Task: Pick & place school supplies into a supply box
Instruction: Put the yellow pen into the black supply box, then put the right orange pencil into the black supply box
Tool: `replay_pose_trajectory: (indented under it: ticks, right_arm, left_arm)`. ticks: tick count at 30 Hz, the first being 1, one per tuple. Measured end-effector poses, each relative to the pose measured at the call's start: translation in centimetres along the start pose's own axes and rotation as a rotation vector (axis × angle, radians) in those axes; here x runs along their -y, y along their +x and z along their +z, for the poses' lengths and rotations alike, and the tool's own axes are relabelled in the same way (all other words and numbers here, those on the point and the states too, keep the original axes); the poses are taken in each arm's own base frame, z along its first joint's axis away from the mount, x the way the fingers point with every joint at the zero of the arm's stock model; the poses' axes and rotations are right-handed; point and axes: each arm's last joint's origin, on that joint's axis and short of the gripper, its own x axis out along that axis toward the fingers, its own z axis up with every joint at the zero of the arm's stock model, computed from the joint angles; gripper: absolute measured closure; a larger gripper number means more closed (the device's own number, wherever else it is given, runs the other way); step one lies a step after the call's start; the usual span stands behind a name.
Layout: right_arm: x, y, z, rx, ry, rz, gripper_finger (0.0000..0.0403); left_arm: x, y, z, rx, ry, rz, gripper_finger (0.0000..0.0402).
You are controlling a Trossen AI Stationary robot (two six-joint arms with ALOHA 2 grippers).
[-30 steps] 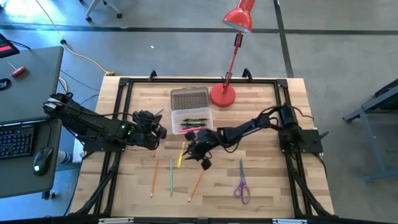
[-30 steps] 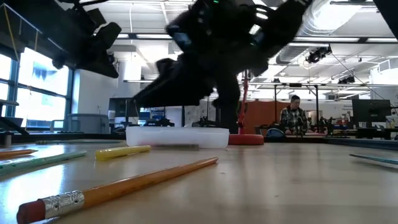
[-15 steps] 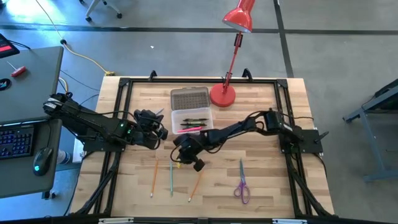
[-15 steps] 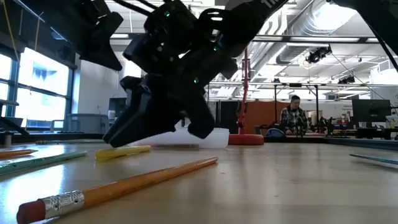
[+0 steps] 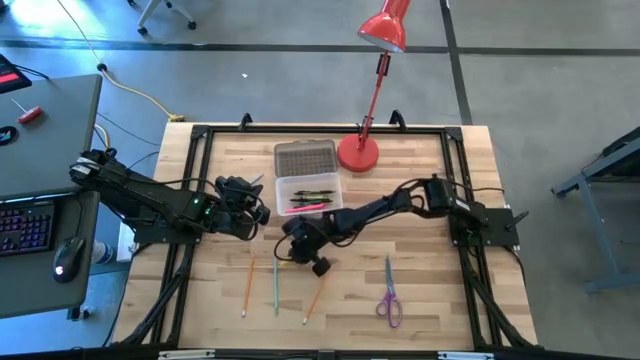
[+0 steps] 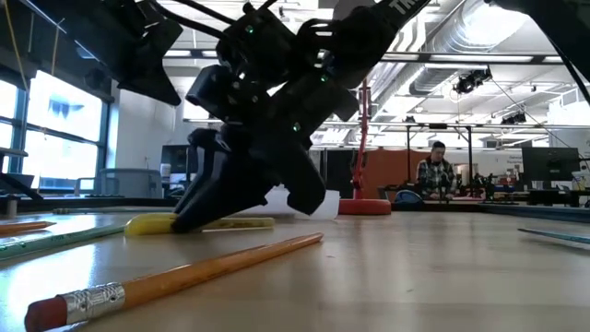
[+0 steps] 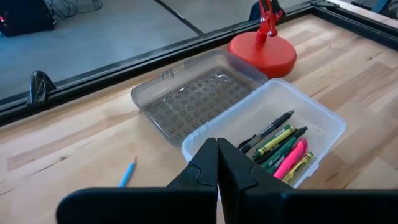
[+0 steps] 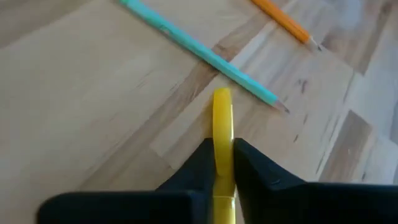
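We see the table [image 5: 420, 290], with the open box [image 5: 309, 192] far-centre holding pens. Left gripper [image 7: 217, 177], fingers pressed together and empty, hovers left of the box. Right gripper [image 8: 222, 155] pinches the yellow marker [image 8: 222, 134] down on the wood, near the box

Open wood on the right half of the surface [image 5: 430, 290], only the scissors [image 5: 388, 296] lying there. The supply box [image 5: 310, 193] is hemmed in: red lamp base [image 5: 358, 153] just beside it, left end effector [image 5: 258, 213] on one side, right end effector [image 5: 290, 250] in front over the pencils [image 5: 276, 285].
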Motion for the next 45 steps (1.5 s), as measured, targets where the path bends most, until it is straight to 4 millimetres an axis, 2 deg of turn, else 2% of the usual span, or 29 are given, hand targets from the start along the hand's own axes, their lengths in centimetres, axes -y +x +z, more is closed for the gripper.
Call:
replay_pose_trajectory:
  ticks: [3, 6, 8, 11, 15, 19, 21, 24, 28, 32, 39, 45]
  right_arm:
    - [0.0, -0.2, 0.2, 0.002, 0.053, -0.01, 0.0392]
    - [0.2, -1.2, 0.8, -0.018, 0.1, -0.043, 0.038]
    - [0.3, -2.3, 1.2, -0.056, 0.097, -0.086, 0.0374]
    - [1.1, -5.4, 2.9, -0.104, 0.034, -0.217, 0.0375]
    - [3.5, -9.0, 3.7, -0.113, -0.001, -0.359, 0.0388]
    - [7.1, -10.8, 2.5, 0.014, 0.177, -0.411, 0.0389]
    - [8.5, -10.7, 1.0, 0.033, 0.23, -0.423, 0.0383]
    - [9.6, -9.7, -2.3, -0.03, 0.28, -0.475, 0.0378]
    - [10.4, -9.4, -5.6, -0.049, 0.316, -0.549, 0.0379]
    - [10.3, -9.3, -8.2, -0.057, 0.367, -0.568, 0.0371]
    - [10.5, -9.4, -9.2, -0.005, 0.455, -0.55, 0.0335]
    - [9.7, -8.9, -7.8, 0.026, 0.406, -0.509, 0.0312]
  left_arm:
    - [0.0, 0.0, 0.0, 0.0, 0.0, 0.0, 0.0371]
    - [0.0, 0.0, 0.0, 0.0, 0.002, 0.001, 0.0371]
    - [0.0, 0.0, 0.0, -0.002, 0.003, 0.0, 0.0371]
    - [0.0, 0.0, 0.0, -0.002, 0.002, 0.0, 0.0371]
    - [0.0, 0.0, 0.0, -0.002, -0.001, -0.002, 0.0371]
    - [0.0, 0.0, 0.0, 0.0, -0.005, -0.004, 0.0371]
    - [0.0, 0.0, 0.0, 0.0, -0.005, -0.003, 0.0371]
    - [0.0, 0.0, 0.0, 0.0, -0.005, -0.004, 0.0371]
    - [0.0, 0.0, 0.0, 0.0, -0.005, -0.004, 0.0371]
    - [0.0, 0.0, 0.0, 0.0, -0.004, -0.003, 0.0371]
    - [0.0, 0.0, 0.0, 0.009, -0.004, 0.003, 0.0371]
    - [0.0, 0.0, 0.0, 0.009, -0.004, 0.003, 0.0371]
